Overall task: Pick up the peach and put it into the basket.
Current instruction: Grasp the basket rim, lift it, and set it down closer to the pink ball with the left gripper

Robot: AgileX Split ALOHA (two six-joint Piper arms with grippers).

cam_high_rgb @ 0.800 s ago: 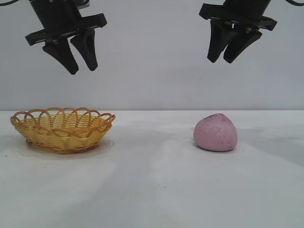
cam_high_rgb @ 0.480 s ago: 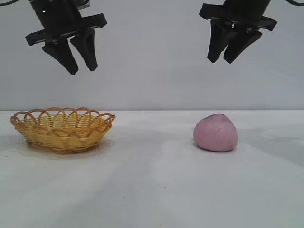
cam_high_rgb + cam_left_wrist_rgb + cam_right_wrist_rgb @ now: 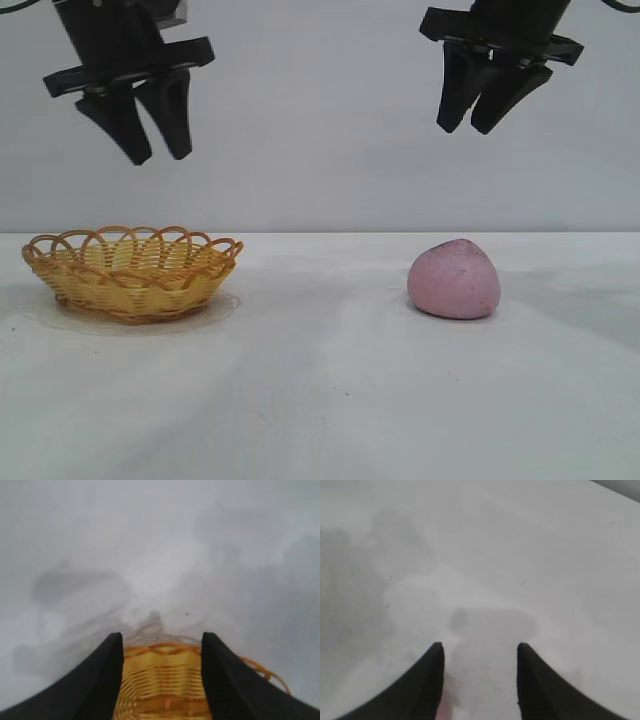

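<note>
The dull pink peach (image 3: 454, 279) sits on the white table at the right. The yellow wicker basket (image 3: 132, 271) with an orange looped rim stands at the left and holds nothing. My left gripper (image 3: 158, 157) hangs open and empty high above the basket; the left wrist view shows the basket (image 3: 162, 682) between its fingers, far below. My right gripper (image 3: 463, 130) hangs open and empty high above the peach; the right wrist view (image 3: 480, 647) shows only a sliver of pink (image 3: 444, 711) beside one finger.
The white table (image 3: 320, 400) runs across the whole view, with a grey wall behind it. Nothing else stands on it.
My left gripper has shifted a little to the left and turned slightly above the basket. The right gripper, the peach and the basket have not moved.
</note>
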